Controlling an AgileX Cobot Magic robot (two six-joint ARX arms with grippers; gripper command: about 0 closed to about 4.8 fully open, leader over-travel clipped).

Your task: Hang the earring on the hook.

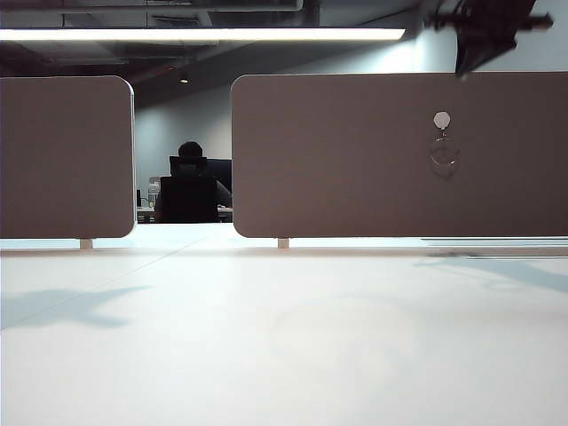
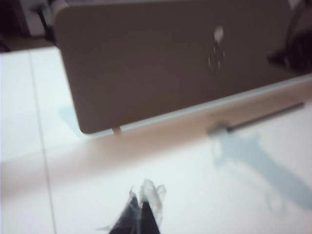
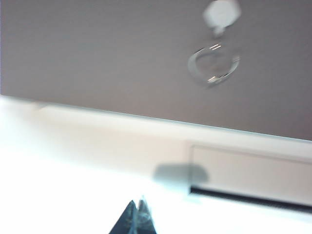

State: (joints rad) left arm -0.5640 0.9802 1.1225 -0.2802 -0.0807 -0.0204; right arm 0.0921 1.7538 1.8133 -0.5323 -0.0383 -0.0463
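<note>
Earring (image 1: 444, 156) already hanging from hook (image 1: 442, 120) on right divider panel (image 1: 355, 160). Left gripper (image 2: 142, 204) and right gripper (image 3: 137, 210) both clenched, empty, above white table (image 1: 266, 355). Best to retreat slowly, without brushing panel.

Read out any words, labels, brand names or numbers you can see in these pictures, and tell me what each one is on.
None: no readable text in any view.
The grey divider panel is plain; it carries only a white hook with the earring hanging from it.
The white table is unmarked.
The left gripper and right gripper, both shut and holding nothing, show no label.
The monitors in the far background are too dark to read.
</note>
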